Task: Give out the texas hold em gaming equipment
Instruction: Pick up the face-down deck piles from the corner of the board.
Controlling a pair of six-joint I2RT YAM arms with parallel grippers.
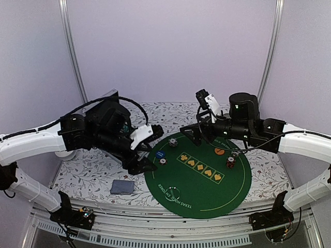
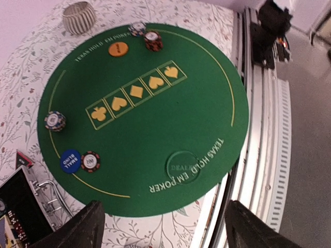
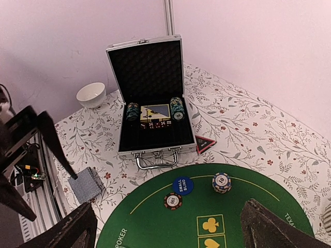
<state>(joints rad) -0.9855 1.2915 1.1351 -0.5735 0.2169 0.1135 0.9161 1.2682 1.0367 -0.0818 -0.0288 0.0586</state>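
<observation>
A round green poker mat point(image 1: 207, 194) lies in the middle. On it are a blue small-blind disc point(image 1: 160, 154), a red-striped chip point(image 1: 163, 161), a blue chip stack point(image 1: 172, 141), an orange disc point(image 1: 219, 151), a red chip stack point(image 1: 230, 161) and a clear dealer disc point(image 2: 183, 166). A grey-blue card deck point(image 1: 122, 187) lies on the cloth to the mat's left. A black red-edged triangle point(image 3: 205, 143) lies beside the case. My left gripper point(image 1: 153, 147) is open and empty over the mat's left edge. My right gripper point(image 1: 190, 135) is open and empty above the mat's far edge.
The open aluminium case point(image 3: 150, 139) stands at the back left and holds two chip stacks point(image 3: 177, 107), cards and red dice. A white bowl point(image 3: 91, 94) sits to its left. A ribbed grey cup point(image 2: 79, 17) stands off the mat's right side. The table's front rail point(image 2: 269, 134) is close.
</observation>
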